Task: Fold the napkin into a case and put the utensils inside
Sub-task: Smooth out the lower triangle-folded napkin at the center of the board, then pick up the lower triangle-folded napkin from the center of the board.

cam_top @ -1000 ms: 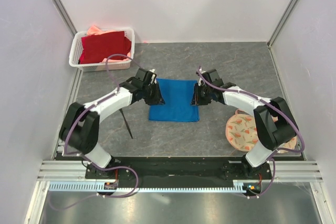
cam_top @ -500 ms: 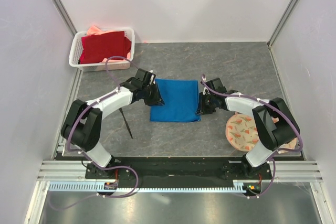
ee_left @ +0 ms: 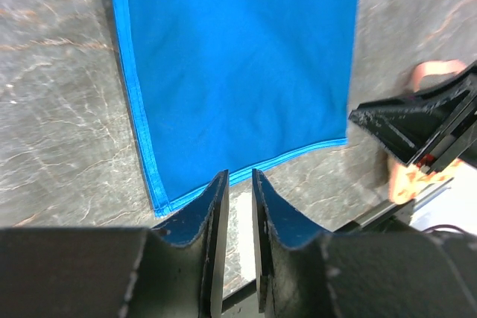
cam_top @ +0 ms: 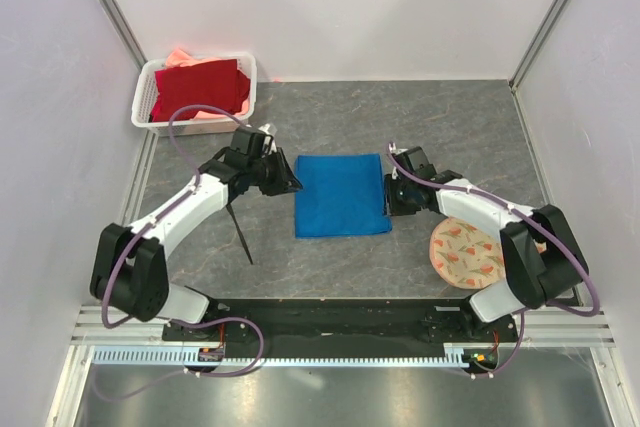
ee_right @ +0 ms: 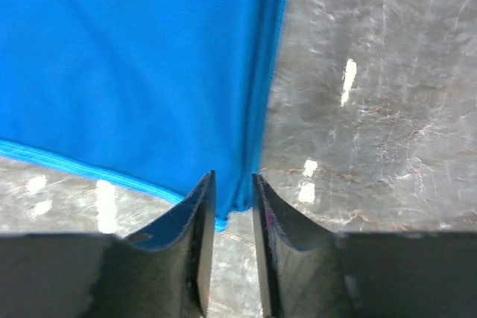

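The blue napkin (cam_top: 341, 195) lies flat on the grey table as a folded rectangle. My left gripper (cam_top: 293, 187) sits just off its left edge. In the left wrist view its jaws (ee_left: 238, 176) stand slightly apart over bare table, holding nothing, with the napkin (ee_left: 238, 65) just beyond the tips. My right gripper (cam_top: 391, 199) is at the napkin's right edge. In the right wrist view it (ee_right: 232, 180) is open, and the napkin's near corner (ee_right: 223, 214) lies loose between the tips. One black utensil (cam_top: 238, 232) lies on the table left of the napkin.
A white basket (cam_top: 243, 112) holding a dark red cloth (cam_top: 198, 87) stands at the back left. A round peach floral mat (cam_top: 462, 252) lies at the right, partly under the right arm. Walls close in the table on three sides.
The napkin has shifted a little to the right. My left gripper has backed away left off its edge. The right gripper moved nearer along the right edge, and its jaws have parted.
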Controlling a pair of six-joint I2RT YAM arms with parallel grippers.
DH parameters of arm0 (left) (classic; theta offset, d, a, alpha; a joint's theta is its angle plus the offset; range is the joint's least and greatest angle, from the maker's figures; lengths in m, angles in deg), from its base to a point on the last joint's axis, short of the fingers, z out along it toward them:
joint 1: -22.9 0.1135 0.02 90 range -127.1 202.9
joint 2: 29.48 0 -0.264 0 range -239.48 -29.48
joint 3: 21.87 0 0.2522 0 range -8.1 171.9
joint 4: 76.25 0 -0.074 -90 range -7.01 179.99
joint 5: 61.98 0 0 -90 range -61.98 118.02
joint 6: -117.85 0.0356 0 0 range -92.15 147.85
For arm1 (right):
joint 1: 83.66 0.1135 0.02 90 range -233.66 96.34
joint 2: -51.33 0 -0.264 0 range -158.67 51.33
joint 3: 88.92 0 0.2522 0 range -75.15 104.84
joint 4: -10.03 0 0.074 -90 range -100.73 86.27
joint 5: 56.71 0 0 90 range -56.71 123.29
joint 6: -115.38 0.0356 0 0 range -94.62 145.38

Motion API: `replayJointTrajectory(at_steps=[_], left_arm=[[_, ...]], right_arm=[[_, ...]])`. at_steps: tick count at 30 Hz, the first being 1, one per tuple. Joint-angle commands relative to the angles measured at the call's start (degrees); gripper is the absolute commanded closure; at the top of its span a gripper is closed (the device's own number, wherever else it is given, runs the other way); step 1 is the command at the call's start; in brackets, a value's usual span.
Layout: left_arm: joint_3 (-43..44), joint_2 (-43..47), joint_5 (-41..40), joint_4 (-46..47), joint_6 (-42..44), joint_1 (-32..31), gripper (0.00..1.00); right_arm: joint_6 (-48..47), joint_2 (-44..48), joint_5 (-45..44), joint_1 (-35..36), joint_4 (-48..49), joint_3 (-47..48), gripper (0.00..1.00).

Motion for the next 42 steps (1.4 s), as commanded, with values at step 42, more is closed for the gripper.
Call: replayJointTrajectory(at_steps=[42], left_arm=[[-4.0,12.6,7.6,-1.5,-0.3,9.4,0.71]], right_arm=[[1.5,-10.0,-12.5,29.2,-7.9,18.2,0.34]])
